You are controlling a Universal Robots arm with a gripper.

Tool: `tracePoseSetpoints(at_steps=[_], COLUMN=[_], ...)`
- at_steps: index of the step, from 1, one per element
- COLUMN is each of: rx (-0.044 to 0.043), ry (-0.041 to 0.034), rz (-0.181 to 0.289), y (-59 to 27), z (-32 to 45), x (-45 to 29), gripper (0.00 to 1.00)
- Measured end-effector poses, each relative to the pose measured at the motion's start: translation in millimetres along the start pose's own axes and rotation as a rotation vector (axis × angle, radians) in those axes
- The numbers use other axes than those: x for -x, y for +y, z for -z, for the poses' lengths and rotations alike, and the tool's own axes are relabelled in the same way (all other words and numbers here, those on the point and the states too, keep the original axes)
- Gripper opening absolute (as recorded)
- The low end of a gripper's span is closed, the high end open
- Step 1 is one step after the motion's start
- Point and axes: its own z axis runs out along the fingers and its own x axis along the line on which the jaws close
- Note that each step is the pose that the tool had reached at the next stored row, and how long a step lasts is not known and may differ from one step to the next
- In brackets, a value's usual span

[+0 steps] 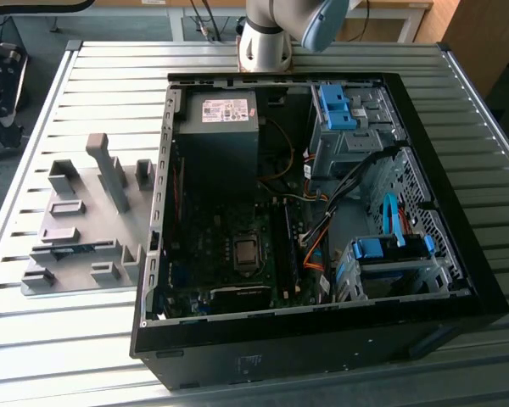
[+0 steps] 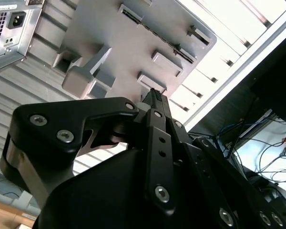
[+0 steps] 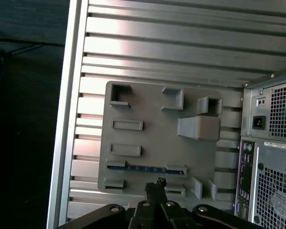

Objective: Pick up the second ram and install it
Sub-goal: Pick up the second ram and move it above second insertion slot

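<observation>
Claw (image 3: 155,182) seen closed, empty, held above second ram (image 3: 145,168) seated in grey fixture (image 3: 157,124); approach step judged; opening needed before grasp.

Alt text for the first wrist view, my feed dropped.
A blue-green memory stick lies in a slot of a grey plastic fixture plate on a slatted metal table. The shut black claw hovers by the plate's edge near the stick; a computer case's rear panel stands beside the plate.

The desk (image 1: 93,76) is ribbed, shiny bare metal. The fixture (image 1: 102,220) looks like matt grey plastic. The tool (image 2: 152,95) is matt black with bright metal screws.
</observation>
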Motion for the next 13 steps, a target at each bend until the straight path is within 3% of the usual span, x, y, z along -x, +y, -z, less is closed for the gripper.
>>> tracePoseSetpoints(at_steps=[13], rx=[0.0032], ry=[0.0057], rz=[0.133], y=[-1.3], z=[-0.5], x=[-0.1], gripper=[0.1])
